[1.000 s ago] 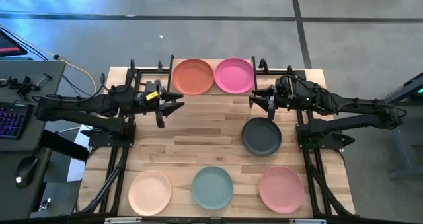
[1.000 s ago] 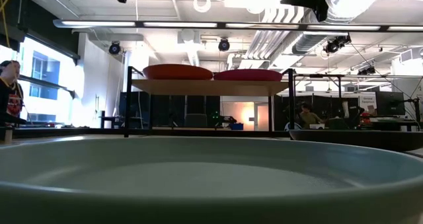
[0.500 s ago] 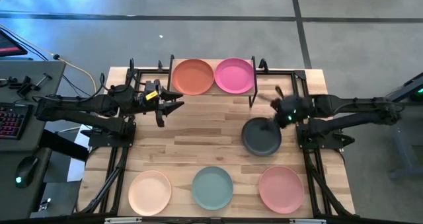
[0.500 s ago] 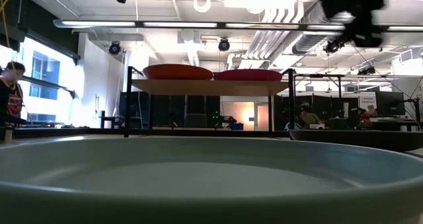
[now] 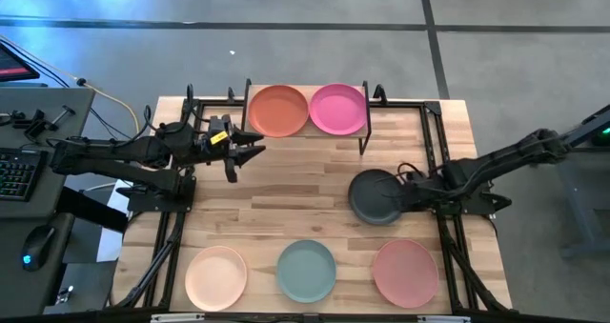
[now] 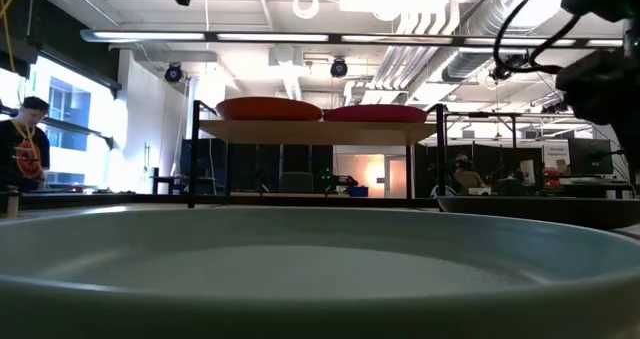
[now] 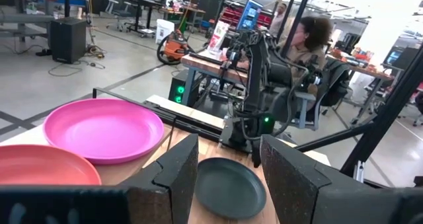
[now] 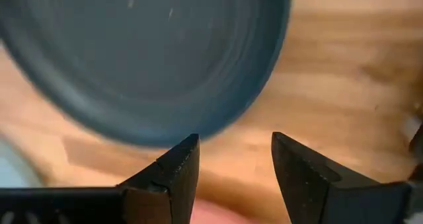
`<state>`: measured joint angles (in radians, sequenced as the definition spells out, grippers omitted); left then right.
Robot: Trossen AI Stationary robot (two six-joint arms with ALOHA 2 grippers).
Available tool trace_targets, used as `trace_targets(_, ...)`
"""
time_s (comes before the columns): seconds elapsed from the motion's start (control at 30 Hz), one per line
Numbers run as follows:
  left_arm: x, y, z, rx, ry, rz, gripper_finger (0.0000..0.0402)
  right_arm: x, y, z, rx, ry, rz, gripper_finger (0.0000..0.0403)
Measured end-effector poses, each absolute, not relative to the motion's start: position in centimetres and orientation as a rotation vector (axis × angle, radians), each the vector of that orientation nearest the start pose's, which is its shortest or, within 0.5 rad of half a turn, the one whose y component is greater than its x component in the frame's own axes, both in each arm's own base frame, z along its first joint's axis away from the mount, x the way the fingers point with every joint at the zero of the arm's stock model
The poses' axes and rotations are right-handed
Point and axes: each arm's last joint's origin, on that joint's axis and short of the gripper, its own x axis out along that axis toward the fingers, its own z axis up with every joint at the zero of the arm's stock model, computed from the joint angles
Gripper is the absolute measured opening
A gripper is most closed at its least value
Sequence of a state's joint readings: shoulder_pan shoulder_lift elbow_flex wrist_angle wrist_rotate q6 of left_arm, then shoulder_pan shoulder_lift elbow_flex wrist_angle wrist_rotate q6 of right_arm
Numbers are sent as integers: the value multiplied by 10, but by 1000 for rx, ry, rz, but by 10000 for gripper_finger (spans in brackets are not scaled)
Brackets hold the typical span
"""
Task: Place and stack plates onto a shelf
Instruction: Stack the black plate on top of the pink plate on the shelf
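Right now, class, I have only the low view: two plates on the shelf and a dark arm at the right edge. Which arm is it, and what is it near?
Observer: The right arm. Its gripper is low at the rim of the grey plate on the table.
Operator: Is it gripping the plate?
Observer: No. The right wrist view shows it open, with the rim just beyond the fingertips.
Operator: And the left arm?
Observer: Its gripper waits open near the orange plate.

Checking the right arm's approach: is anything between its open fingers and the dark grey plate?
No. In the right wrist view only bare wood table separates the right gripper from the dark grey plate.
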<state>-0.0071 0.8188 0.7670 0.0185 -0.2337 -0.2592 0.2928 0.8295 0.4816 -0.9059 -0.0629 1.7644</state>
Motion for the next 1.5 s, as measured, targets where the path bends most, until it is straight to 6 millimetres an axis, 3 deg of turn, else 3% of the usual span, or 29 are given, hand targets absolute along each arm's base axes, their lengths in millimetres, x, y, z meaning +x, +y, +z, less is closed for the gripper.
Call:
trace_targets(0.17,183,6,340,-254,2,241,154,117,35,172,1357,1029,-928,169)
trace_targets(0.77,183,6,340,-254,1,246,154,110,32,150,1371,981,-1019,167)
trace_targets(0.9,183,6,340,-253,-1,263,154,111,31,150,1361,955,-1023,137)
trace_targets(1.23,183,7,340,-252,-2,274,154,110,31,150,1338,960,-1017,9)
trace_targets(1.5,183,7,340,-253,-2,274,154,112,31,151,1319,951,-994,1)
